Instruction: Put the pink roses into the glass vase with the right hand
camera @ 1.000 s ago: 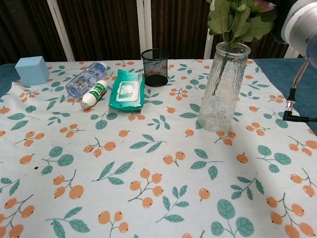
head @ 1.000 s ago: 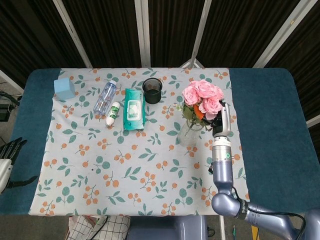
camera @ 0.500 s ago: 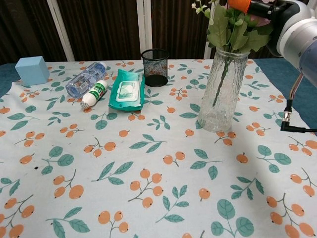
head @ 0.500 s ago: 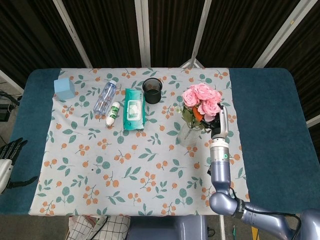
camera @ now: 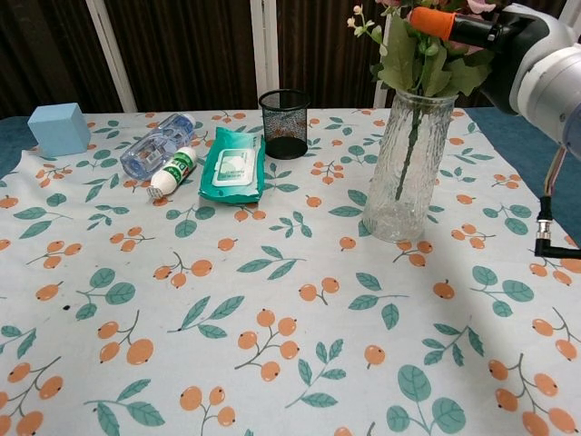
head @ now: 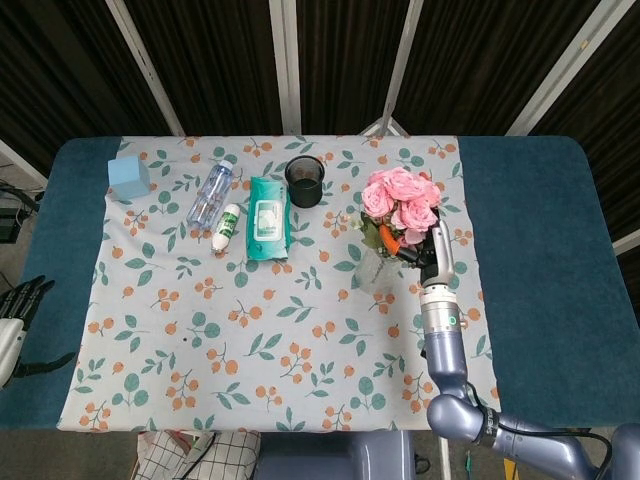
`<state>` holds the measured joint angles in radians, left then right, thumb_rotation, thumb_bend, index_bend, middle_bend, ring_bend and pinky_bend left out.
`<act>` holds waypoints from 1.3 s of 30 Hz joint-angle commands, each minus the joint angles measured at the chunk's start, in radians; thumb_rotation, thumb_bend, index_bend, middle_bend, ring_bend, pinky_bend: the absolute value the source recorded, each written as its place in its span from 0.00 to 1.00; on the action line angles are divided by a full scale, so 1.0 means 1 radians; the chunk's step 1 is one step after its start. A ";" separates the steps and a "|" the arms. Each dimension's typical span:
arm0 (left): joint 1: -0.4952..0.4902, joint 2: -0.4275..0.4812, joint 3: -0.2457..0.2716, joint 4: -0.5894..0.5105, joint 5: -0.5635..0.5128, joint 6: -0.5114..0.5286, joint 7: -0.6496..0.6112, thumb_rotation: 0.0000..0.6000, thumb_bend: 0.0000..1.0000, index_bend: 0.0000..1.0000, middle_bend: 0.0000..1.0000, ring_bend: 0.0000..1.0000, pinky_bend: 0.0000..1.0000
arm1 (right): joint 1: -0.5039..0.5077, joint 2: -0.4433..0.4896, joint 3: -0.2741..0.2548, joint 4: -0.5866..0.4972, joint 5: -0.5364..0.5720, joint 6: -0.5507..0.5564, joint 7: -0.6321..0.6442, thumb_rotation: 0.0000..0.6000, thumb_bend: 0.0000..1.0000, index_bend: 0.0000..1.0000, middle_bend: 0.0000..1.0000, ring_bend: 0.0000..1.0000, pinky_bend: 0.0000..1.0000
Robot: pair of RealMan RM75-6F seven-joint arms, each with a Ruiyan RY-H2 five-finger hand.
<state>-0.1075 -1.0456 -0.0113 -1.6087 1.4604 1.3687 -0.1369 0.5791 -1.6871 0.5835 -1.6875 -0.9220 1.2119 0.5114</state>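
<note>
The pink roses stand with their stems down inside the glass vase, at the right of the flowered cloth. In the chest view the green leaves spread just above the vase rim. My right hand holds the bunch right above the rim, and an orange fingertip shows among the leaves. The vase is upright on the cloth. My left hand hangs off the table's left edge, holding nothing, fingers apart.
Along the back of the cloth are a blue cube, a clear water bottle, a small white bottle, a green wipes pack and a black mesh cup. Dark blue table borders the cloth.
My right hand has come down with the roses. The stems have slid deeper into the vase, and the blooms sit lower over it. The left hand has not moved.
</note>
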 commanded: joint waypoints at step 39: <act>0.032 -0.039 -0.015 0.035 0.006 0.091 0.082 1.00 0.00 0.00 0.00 0.00 0.00 | -0.476 0.572 -0.534 0.081 -0.573 0.281 -0.548 1.00 0.28 0.00 0.00 0.00 0.00</act>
<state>-0.0775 -1.0809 -0.0241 -1.5763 1.4696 1.4563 -0.0595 0.1607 -1.1186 0.1020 -1.7172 -1.4021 1.3815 0.1278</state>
